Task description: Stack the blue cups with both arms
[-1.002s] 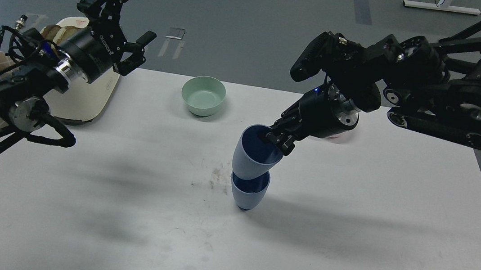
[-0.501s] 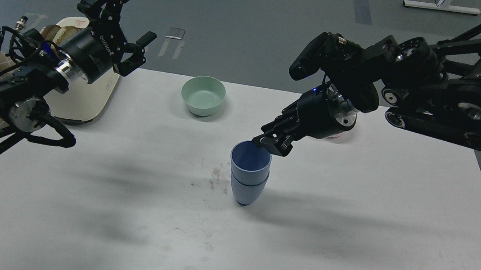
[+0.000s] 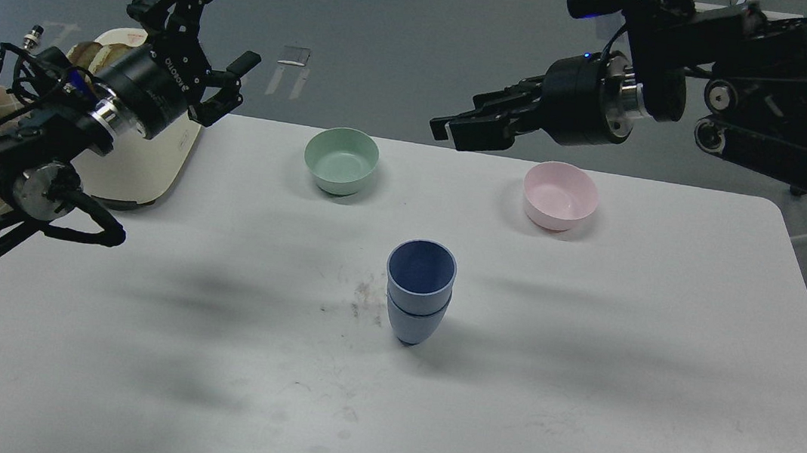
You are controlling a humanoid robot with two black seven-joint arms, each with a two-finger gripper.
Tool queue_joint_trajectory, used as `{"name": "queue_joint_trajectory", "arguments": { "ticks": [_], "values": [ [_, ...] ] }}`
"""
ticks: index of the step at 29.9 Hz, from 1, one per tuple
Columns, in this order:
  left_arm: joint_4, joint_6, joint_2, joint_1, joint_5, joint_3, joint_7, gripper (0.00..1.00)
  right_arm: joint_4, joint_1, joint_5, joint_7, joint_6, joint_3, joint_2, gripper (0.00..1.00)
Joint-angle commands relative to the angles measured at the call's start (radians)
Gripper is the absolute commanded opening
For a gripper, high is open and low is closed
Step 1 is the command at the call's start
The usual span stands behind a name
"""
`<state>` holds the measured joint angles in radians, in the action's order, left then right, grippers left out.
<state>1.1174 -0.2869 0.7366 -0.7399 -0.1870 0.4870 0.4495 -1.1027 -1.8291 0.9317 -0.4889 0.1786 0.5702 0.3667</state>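
The two blue cups stand nested upright, one inside the other, near the middle of the white table. My right gripper is open and empty, held high above the table's far edge, well up and right of the cups. My left gripper is open and empty, raised at the far left, away from the cups.
A mint-green bowl sits at the back centre and a pink bowl at the back right. A cream tray lies at the table's left edge under my left arm.
My right gripper set the upper cup down into the lower one, let go, and pulled up and back to the right, uncovering the pink bowl. The left arm has not moved.
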Motion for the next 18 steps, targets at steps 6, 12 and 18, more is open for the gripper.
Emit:
{"name": "queue_joint_trajectory", "arguments": {
  "ticks": [6, 12, 18],
  "values": [
    [0.001, 0.000, -0.005, 0.007, 0.001, 0.004, -0.002, 0.98, 0.099, 0.264, -0.184, 0.000, -0.088, -0.338, 0.201, 1.00],
    [-0.016, -0.006, -0.016, 0.002, 0.003, 0.005, -0.003, 0.98, 0.107, 0.564, -0.228, 0.000, -0.192, -0.675, 0.262, 1.00],
    [-0.063, -0.008, -0.055, -0.004, 0.004, 0.008, -0.002, 0.98, 0.106, 0.799, -0.232, 0.000, -0.205, -0.973, 0.255, 1.00]
  ]
}}
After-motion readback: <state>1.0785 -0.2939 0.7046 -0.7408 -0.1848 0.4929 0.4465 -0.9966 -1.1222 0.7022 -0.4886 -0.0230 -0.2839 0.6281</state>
